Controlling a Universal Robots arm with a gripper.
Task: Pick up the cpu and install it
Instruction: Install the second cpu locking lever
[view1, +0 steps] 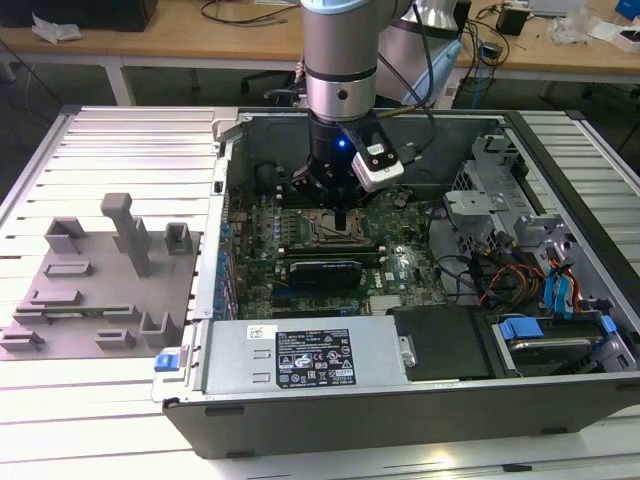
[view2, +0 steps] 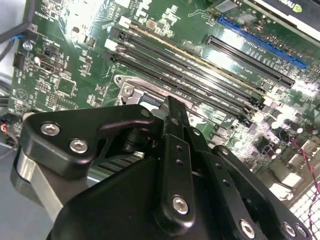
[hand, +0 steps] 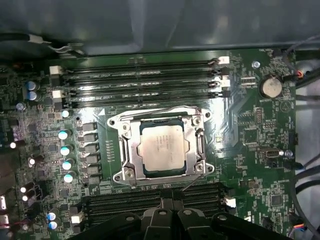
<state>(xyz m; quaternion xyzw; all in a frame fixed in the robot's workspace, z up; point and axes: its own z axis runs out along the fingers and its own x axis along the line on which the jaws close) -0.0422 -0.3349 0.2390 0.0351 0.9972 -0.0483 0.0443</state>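
Currently the cpu (hand: 163, 147) is seen in the first wrist view seated flat inside the socket frame (hand: 161, 148), its pale metal top facing up and the frame's metal edges lying around it on all four sides. Just beyond the gripper (hand: 170, 210) in that view, the dark finger links are seen at the near edge of the socket, beside the memory slots (hand: 150, 205); nothing is held between them, and the fingers appear drawn close together, though the tips themselves are hidden.

From the exterior view, the gripper (view1: 340, 222) is held upright directly above the socket on the green motherboard (view1: 395, 262), inside the open computer case (view1: 560, 300). A grey fixture plate (view1: 90, 290) is laid well apart from the gripper, outside the case toward the exterior view's left, and a labelled silver box (view1: 305, 358) is set along the case's near side.

In the second wrist view, the black gripper linkage (view2: 172, 165) is seen over the socket's corner, with long memory slots (view2: 200, 70) running beyond it.
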